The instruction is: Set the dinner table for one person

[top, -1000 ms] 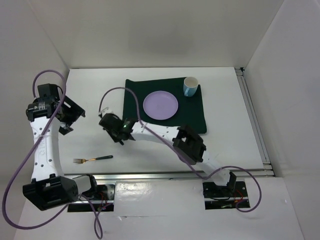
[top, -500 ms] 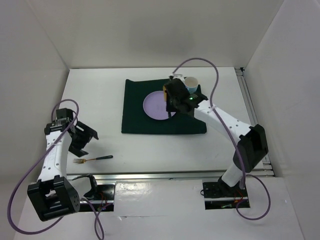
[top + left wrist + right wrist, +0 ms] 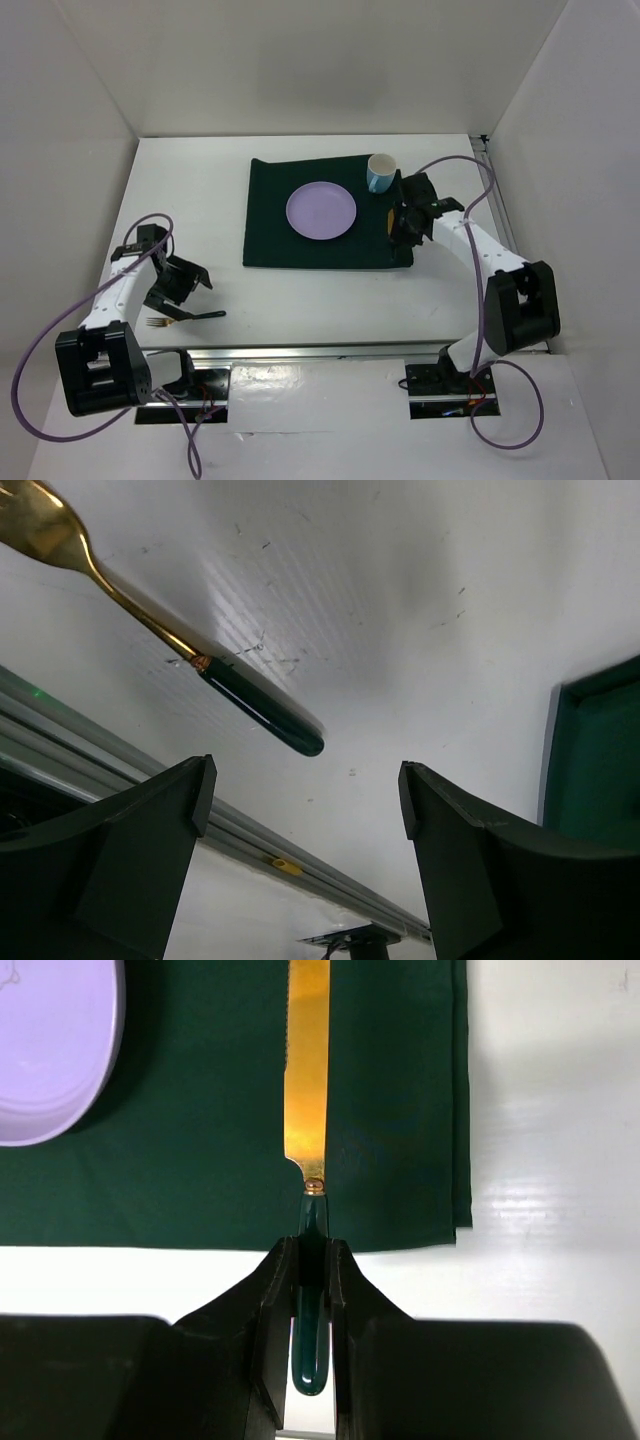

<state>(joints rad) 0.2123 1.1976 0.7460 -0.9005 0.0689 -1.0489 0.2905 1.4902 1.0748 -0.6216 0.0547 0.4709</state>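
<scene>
Gold knife (image 3: 307,1080) pinched in right claw (image 3: 312,1255) over mat (image 3: 200,1160) edge; left claw (image 3: 305,780) spread empty above fork (image 3: 258,708).

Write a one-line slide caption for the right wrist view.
Right gripper holds a gold knife by its handle over the green mat.

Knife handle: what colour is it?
Dark green; the knife shows best in the right wrist view.

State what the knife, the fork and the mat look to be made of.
Knife: shiny gold-toned metal blade with a serrated edge; glossy dark green handle, perhaps plastic or enamel.
Fork: the same gold metal look, and a glossy green handle that catches a highlight.
Mat: dark green cloth, matte, no sheen.
</scene>
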